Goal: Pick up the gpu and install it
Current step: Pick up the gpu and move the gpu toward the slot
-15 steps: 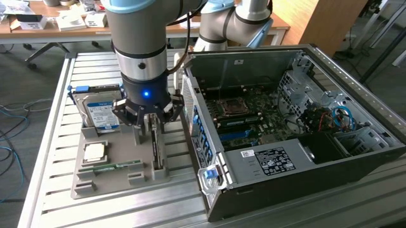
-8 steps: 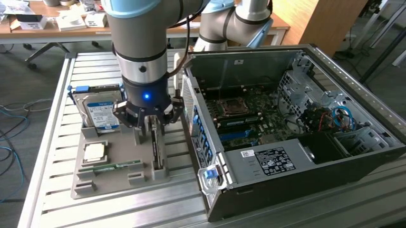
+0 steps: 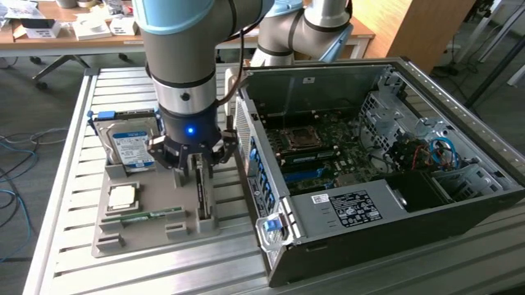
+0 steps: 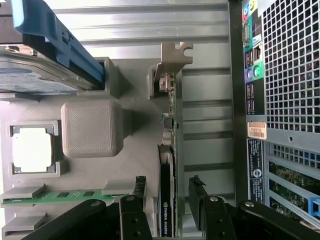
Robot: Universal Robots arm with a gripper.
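Note:
The gpu (image 3: 205,206) stands on its long edge in a slot of the grey holder tray (image 3: 110,236), next to the open computer case (image 3: 369,166). In the wrist view the gpu (image 4: 166,165) is a thin dark card with its silver end bracket (image 4: 172,57) at the far end. My gripper (image 3: 197,175) hangs straight down over the card. The gripper (image 4: 168,189) is open, with one black finger (image 4: 140,187) on one side of the card and the other finger (image 4: 196,187) on the opposite side. A gap shows between each finger and the card.
The same tray holds a hard drive (image 3: 131,144) with a blue label, a square processor (image 3: 122,196) and a green memory stick (image 3: 152,215). The case's motherboard (image 3: 316,147) lies exposed. The case's rear panel (image 4: 280,100) stands close beside the card. All of it sits on a slatted metal table (image 3: 66,184).

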